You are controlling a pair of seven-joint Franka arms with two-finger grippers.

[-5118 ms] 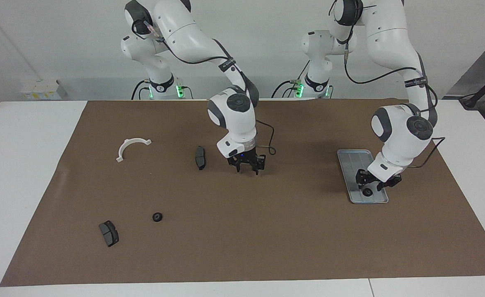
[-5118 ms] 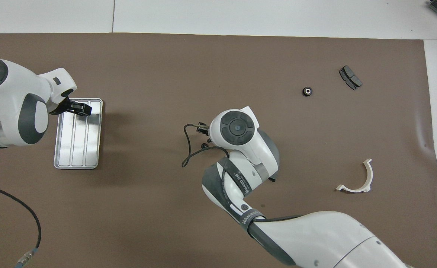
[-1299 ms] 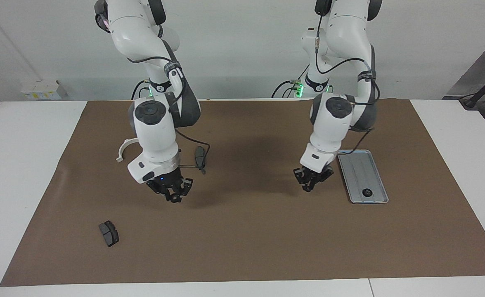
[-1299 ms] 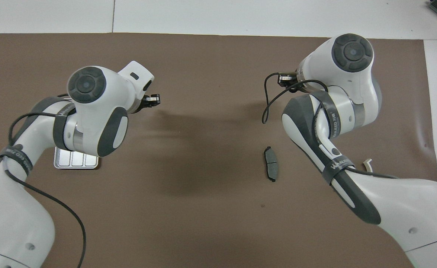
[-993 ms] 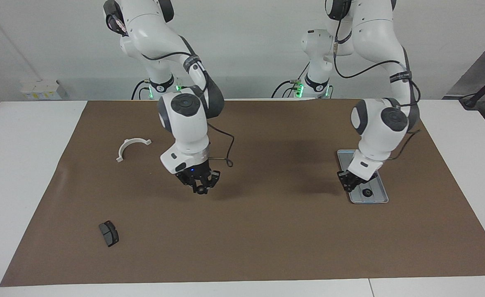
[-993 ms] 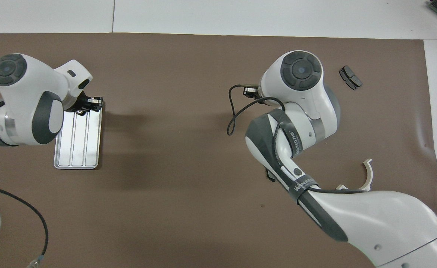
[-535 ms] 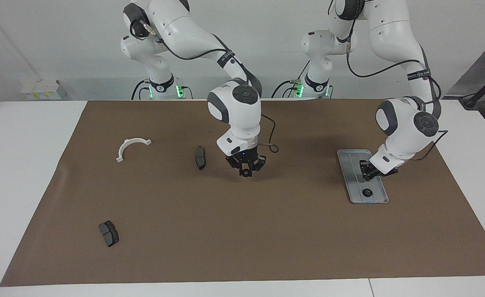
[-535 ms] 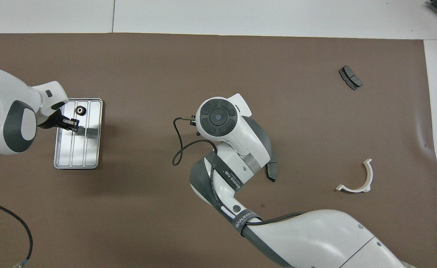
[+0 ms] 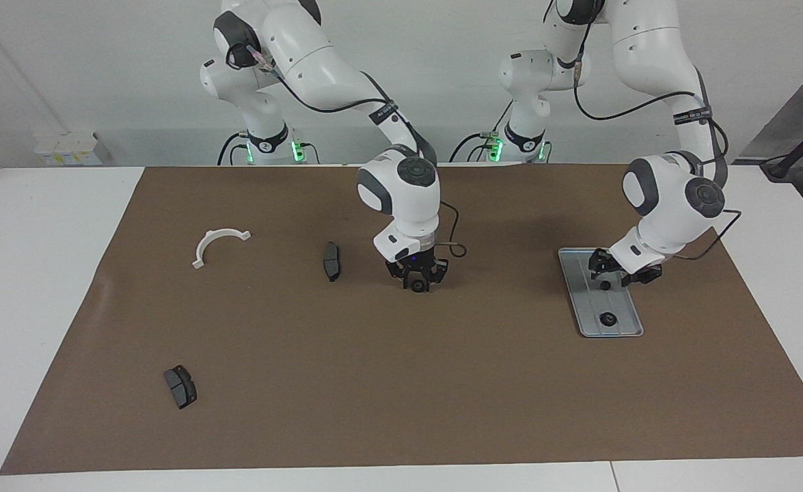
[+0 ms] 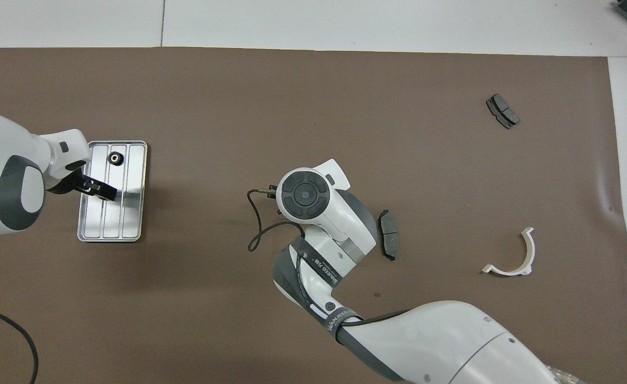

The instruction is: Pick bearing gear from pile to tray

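Toward the right arm's end of the mat lie the leftover parts: a white bracket, one pad farthest from me, another pad just beside my right gripper. That gripper hangs low over mid-mat, opening around a ring at its tips. The tray lies well apart toward the left arm's end, long axis running away from me. A second ring rests at its farther end. My left gripper hangs over the tray's nearer half; it is spread. I judge it may obstruct the delivery.
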